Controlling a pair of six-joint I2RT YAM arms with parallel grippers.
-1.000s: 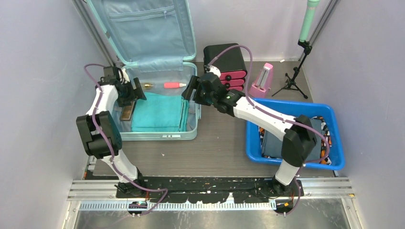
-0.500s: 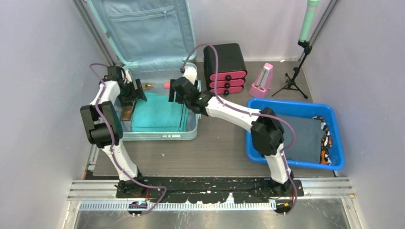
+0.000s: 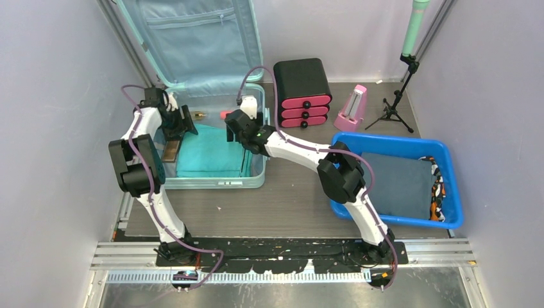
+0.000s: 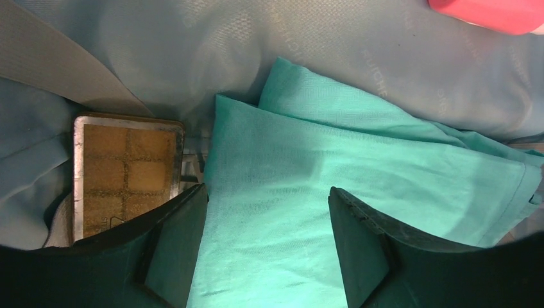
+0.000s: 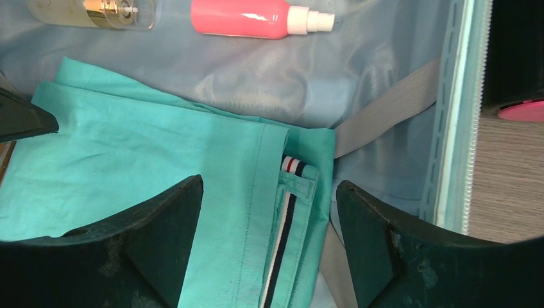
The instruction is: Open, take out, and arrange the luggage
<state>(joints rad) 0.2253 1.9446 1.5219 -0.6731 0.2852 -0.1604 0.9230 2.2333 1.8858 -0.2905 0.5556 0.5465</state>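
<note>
Left jaws apart, right jaws apart, nothing clamped in either. The luggage (image 3: pixel 212 182) sits at upper left of the top view, lower shell flat on the table (image 3: pixel 289 199), lid propped upright behind it. Both arms hang over the folded teal garment (image 3: pixel 208 153) in the shell, so the step looks like a two-arm lift-out. In the left wrist view the jaws straddle the garment's (image 4: pixel 321 212) left edge, and the left finger sits just over a corner of the flat gold-squared tin (image 4: pixel 125 173). Suggest nudging toward frame right before descending, or the tin may get pinched in. In the right wrist view the jaws bracket the folded right edge with the striped band (image 5: pixel 289 205). The grey strap (image 5: pixel 385 112) runs down under the right finger, so keep that finger inboard of it. Whether either pair touches cloth yet: can't tell. Go deep enough to take every layer, close both sides together, lift level, clear the shell rim. The pink spray bottle (image 5: pixel 247 18) and the gold-capped bottle (image 5: pixel 96 9) lie apart at the frame top, so there's low snag risk there. Likely drop zone is the blue tub (image 3: pixel 338 196) at right.
</note>
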